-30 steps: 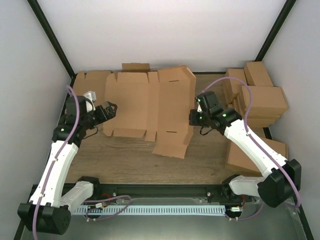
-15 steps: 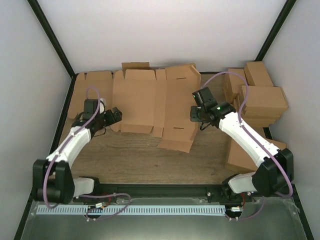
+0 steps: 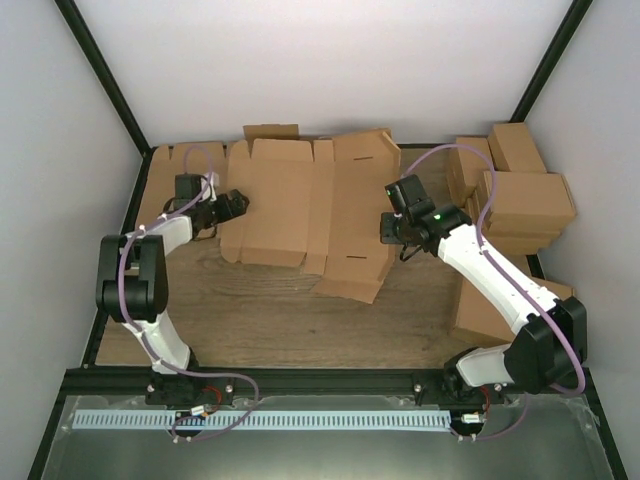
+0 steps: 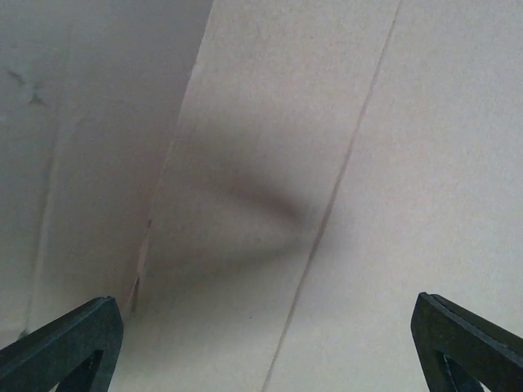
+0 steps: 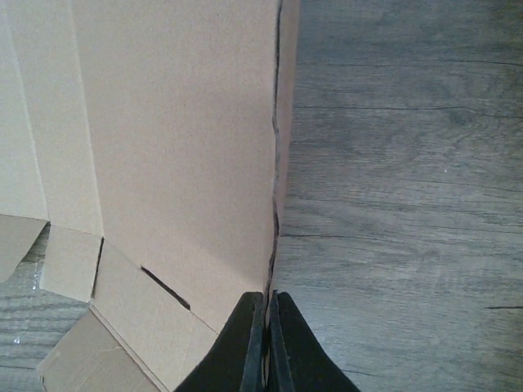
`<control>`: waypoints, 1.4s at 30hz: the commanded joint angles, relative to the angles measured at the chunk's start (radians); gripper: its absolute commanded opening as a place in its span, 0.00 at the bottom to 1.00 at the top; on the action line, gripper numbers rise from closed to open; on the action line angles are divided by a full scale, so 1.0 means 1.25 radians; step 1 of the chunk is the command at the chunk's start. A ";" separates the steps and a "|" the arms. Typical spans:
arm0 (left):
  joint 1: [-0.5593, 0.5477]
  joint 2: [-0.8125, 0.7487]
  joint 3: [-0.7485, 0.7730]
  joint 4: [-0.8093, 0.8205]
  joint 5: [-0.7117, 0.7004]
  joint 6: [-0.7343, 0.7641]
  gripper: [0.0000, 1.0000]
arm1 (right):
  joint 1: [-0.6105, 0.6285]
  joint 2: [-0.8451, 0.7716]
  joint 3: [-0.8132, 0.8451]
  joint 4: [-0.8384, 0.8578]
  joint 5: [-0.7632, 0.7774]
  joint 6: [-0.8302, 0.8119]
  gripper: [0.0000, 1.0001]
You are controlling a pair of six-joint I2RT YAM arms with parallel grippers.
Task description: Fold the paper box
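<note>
Enclosure: white walls, black corner posts, grey-brown wood-grain table (image 3: 260, 310).

Item 1. The paper box (image 3: 290, 210), a plain brown corrugated cardboard blank, die-cut with flaps and slots. It lies unfolded and nearly flat at the middle of the table's far edge, one corner skewed towards the near edge. I count no fold as made.

Item 2. The left gripper (image 3: 228, 207), black, with its jaws spread as wide as I see them go. It sits at the box's left edge and holds nothing. Its wrist view shows only cardboard close up.

Item 3. The right gripper (image 3: 388, 232), black, with its jaws pressed together on the box's right rim. In the wrist view the rim runs straight into the seam between them. I judge this a thin pinch.

Item 4. A bundle of flat notched brown cardboard sheets (image 3: 180, 165) at the far left corner, partly under the box.

Item 5. A group of closed brown rectangular cartons (image 3: 520, 195) along the right edge.

Risks, as I judge them:
- The pinch is shallow. A lift or pull may slip it off the rim, or tear the rim at a slot.
- Nothing pins the left side, so any pull may slide or swivel the whole blank instead of creasing it.
- The left jaws, closing here, may also catch a sheet of the bundle.
- A swing of the right arm's elbow may knock the cartons.
</note>
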 commanded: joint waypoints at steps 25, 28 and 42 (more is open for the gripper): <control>0.073 0.111 0.023 0.137 0.270 -0.054 0.58 | -0.003 0.004 -0.015 0.059 -0.010 0.014 0.01; 0.071 0.033 -0.044 0.175 0.241 -0.077 0.42 | -0.003 0.006 -0.010 0.055 0.007 0.019 0.01; 0.016 -0.251 -0.146 -0.045 0.225 -0.068 0.05 | -0.003 0.073 0.159 -0.010 0.174 -0.027 0.01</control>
